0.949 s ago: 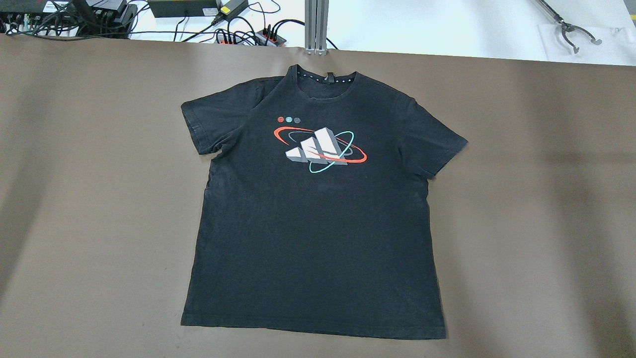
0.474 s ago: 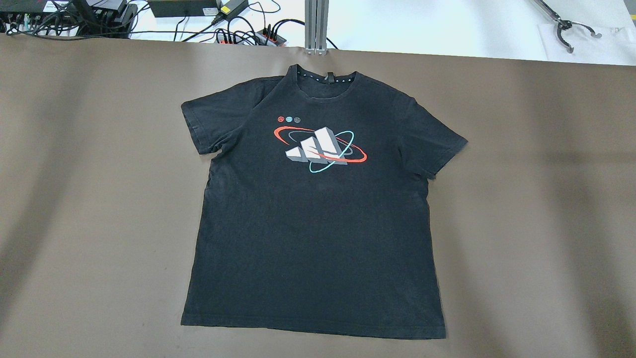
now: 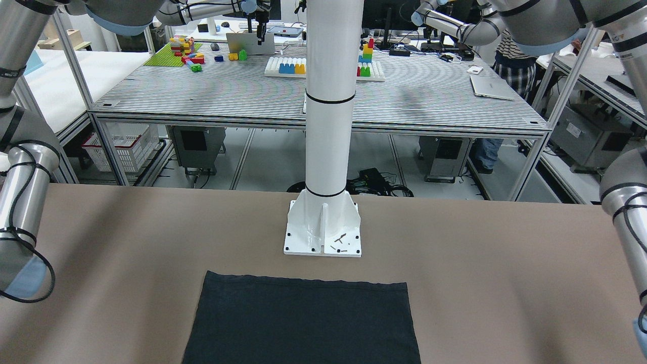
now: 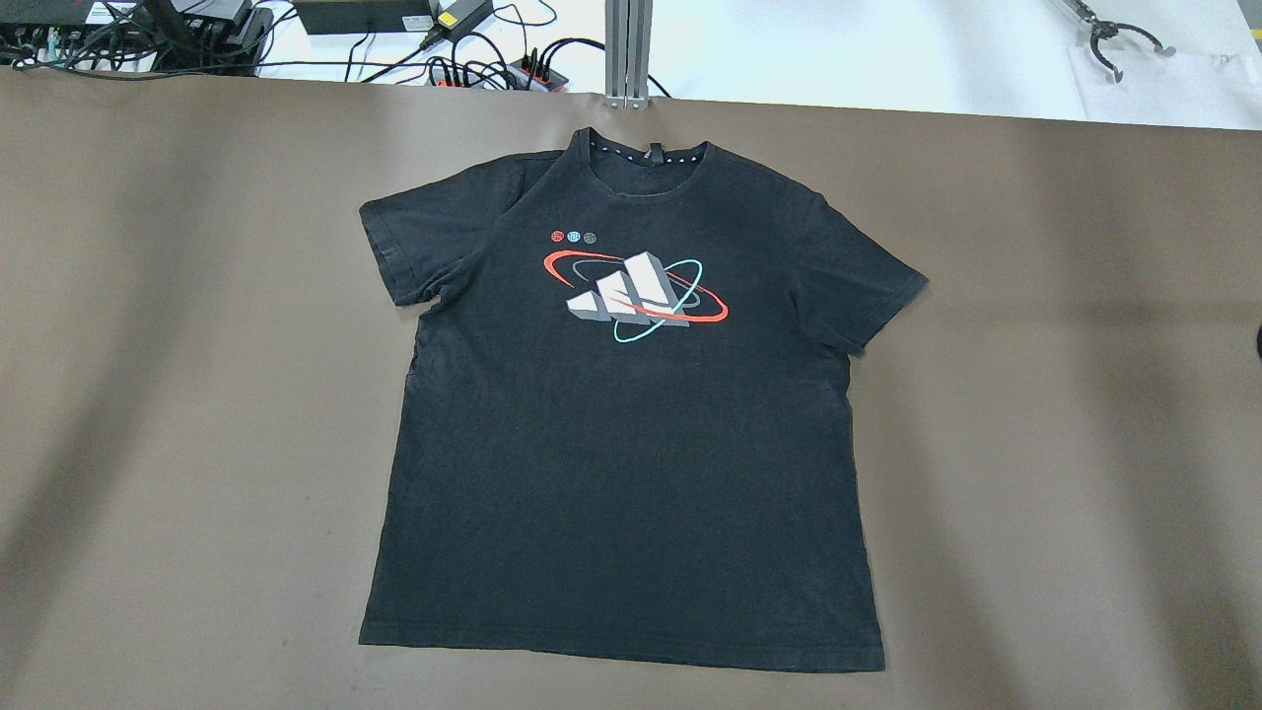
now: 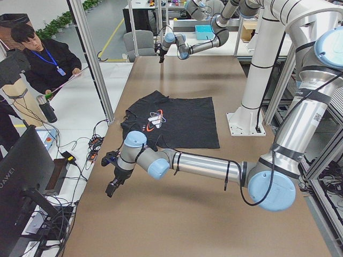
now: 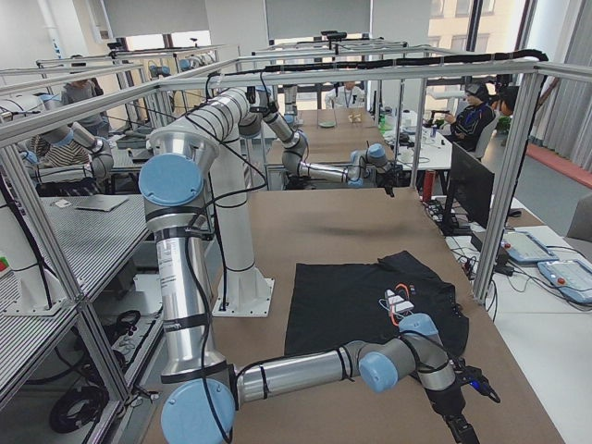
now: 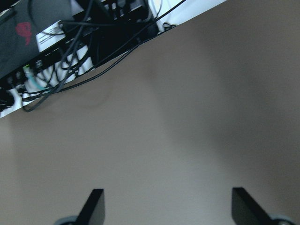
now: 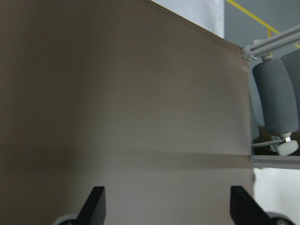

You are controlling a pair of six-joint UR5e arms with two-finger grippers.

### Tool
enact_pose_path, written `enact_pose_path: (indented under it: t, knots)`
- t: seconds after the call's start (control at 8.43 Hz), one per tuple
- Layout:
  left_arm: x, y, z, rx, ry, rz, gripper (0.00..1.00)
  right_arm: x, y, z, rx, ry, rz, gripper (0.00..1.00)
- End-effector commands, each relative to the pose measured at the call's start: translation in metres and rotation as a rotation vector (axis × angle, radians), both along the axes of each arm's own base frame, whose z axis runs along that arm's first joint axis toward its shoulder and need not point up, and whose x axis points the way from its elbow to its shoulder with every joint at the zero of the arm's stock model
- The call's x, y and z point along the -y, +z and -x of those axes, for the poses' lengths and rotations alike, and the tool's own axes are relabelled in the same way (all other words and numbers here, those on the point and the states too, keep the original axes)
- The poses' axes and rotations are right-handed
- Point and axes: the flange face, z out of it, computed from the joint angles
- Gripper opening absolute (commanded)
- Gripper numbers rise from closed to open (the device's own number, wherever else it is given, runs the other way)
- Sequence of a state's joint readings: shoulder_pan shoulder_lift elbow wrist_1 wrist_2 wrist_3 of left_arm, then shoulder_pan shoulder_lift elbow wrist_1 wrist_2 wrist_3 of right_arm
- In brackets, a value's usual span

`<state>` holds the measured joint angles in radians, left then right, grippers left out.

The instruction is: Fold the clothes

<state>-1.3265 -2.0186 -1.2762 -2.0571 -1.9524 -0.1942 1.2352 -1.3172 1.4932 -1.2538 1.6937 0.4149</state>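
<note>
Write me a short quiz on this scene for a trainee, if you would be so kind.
1. True or false: the black T-shirt lies spread flat, print side up, on the brown table.
2. Choose one: the left gripper is A) shut on a sleeve, B) open above bare table, C) shut on the hem.
3. Fill the gap: the shirt's collar points ___ the robot (toward / away from).

Key: 1 true; 2 B; 3 away from.
</note>
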Motion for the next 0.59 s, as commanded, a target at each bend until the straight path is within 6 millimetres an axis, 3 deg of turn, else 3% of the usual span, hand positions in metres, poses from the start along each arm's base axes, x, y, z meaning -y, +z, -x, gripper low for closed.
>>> enact_pose_path:
  t: [0.0, 0.24, 0.47]
  knots:
    - [0.018, -0.037, -0.108, -0.153, 0.031, 0.051, 0.95, 0.026, -0.022, 0.116, 0.137, 0.045, 0.014, 0.93]
    - [0.03, -0.044, -0.187, -0.24, 0.023, 0.079, 0.95, 0.027, -0.041, 0.154, 0.203, 0.042, 0.016, 0.93]
    - [0.035, -0.043, -0.228, -0.307, 0.019, 0.131, 0.95, 0.025, -0.05, 0.17, 0.221, 0.018, 0.015, 0.93]
